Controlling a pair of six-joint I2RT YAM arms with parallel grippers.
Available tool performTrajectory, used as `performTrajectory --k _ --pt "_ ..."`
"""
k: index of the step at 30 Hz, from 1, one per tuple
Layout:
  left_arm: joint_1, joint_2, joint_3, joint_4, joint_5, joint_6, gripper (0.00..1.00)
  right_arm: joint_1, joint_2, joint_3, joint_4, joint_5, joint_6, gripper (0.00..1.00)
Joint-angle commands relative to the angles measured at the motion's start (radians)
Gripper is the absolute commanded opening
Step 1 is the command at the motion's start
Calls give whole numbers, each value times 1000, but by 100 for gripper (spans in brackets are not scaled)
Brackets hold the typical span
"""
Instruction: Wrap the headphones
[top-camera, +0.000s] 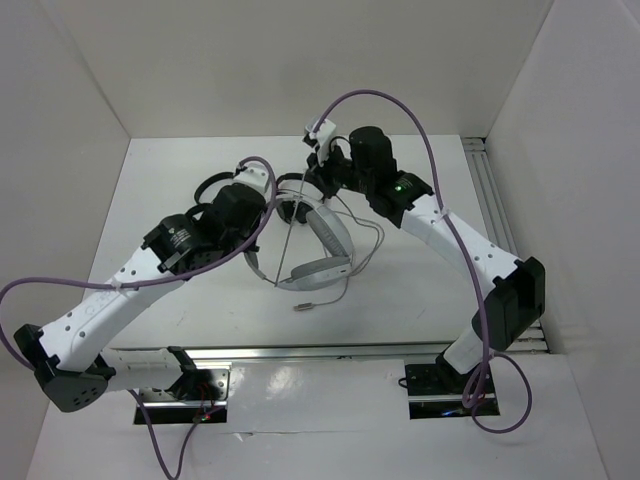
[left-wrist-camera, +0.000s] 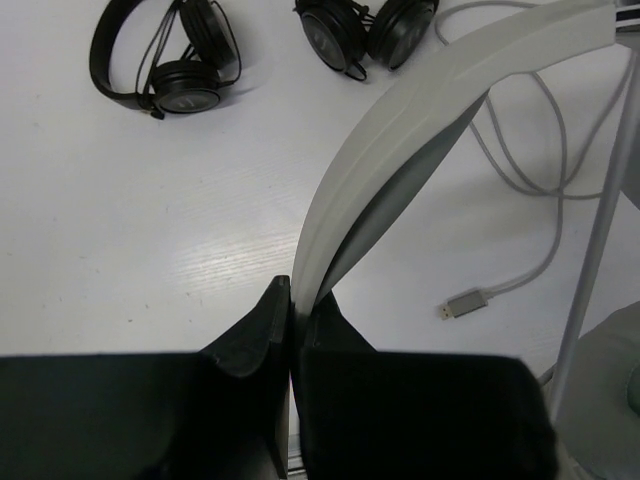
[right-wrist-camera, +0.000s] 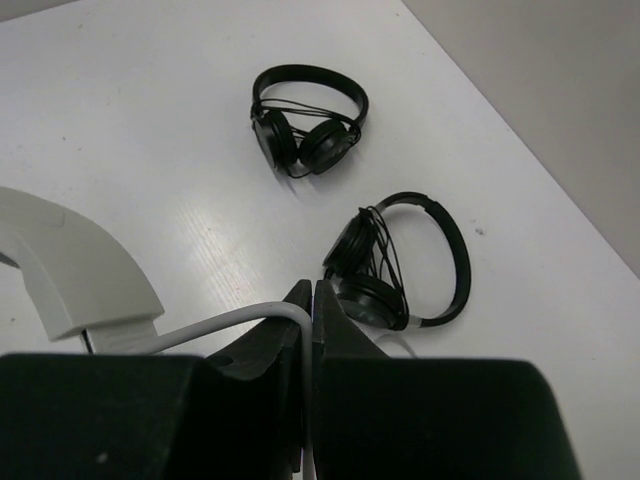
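- Found the headphones (top-camera: 322, 240) near the middle of the counter (top-camera: 180, 170), between the two arms, with the wide band (left-wrist-camera: 400, 130) arched upward and one padded cup low on the near side; could not tell that cup's contact with the surface.
- Saw no turn of the cable (right-wrist-camera: 220, 325) around band or cups; counted only slack loops lying on the counter to the right of the headphones, and the plug (left-wrist-camera: 465, 303) loose on the surface, apart from everything else.
- Noted one stretch of cable drawn straight from the low cup up toward the right arm.
- Judged the wrapping barely begun: both holds taken, all the winding and the securing of the plug left to do.
- Found the left pincer (left-wrist-camera: 291, 305) clamped shut on the thin edge of the band, at the end of an arm reaching in from the near left, wrist raised and tipped toward the counter.
- Found the right pincer (right-wrist-camera: 311, 305) closed on the cable, the strand curving out leftward from between the fingers, at the end of an arm bent at the elbow and stretched in from the near right, wrist raised at the far side of the headphones.
- Spotted a black pair (right-wrist-camera: 305, 120) and a second black pair (right-wrist-camera: 400, 265) farther back, cords bundled, touched by neither pincer.
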Motion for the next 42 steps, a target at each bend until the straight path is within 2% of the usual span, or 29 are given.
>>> performTrajectory --k 1,6,11,13,16,18,21,24,26,28,31,36,37,39,41,42 --pt "-32 -23 34 -136 194 72 0 -62 -24 -30 213 40 19 3" --pt "-32 -23 73 -121 276 81 0 -89 -9 -73 259 -125 82 3" --pt "-32 -33 160 -122 233 40 0 -112 40 -73 313 -337 169 5" --pt "-32 -42 189 -122 222 27 0 -122 51 -109 422 -433 247 10" --pt "-32 -31 261 -173 195 7 0 -122 124 -141 610 -518 380 24" --pt "-32 -19 317 -219 154 -6 0 -112 176 -141 742 -583 453 26" --pt "-32 7 369 -268 97 -43 0 -70 307 -83 753 -626 518 34" --pt "-32 41 433 -305 43 -91 0 -22 396 -87 891 -629 622 36" --pt "-32 64 479 -343 43 -109 0 -8 429 -153 1099 -605 733 39" --pt "-13 104 557 -366 20 -121 0 1 508 -164 1286 -614 824 39" --pt "13 162 666 -389 6 -134 0 44 616 -164 1438 -614 944 39" --pt "97 289 861 -411 20 -154 0 101 716 -178 1560 -554 1016 39" --pt "120 308 908 -411 40 -154 0 110 748 -187 1648 -554 1040 35" --pt "229 345 944 -388 70 -154 0 110 776 -227 1739 -545 1122 34" --pt "322 354 944 -310 167 -154 0 121 798 -277 1841 -545 1157 26" --pt "406 354 934 -282 202 -145 0 121 798 -299 1861 -545 1166 19"
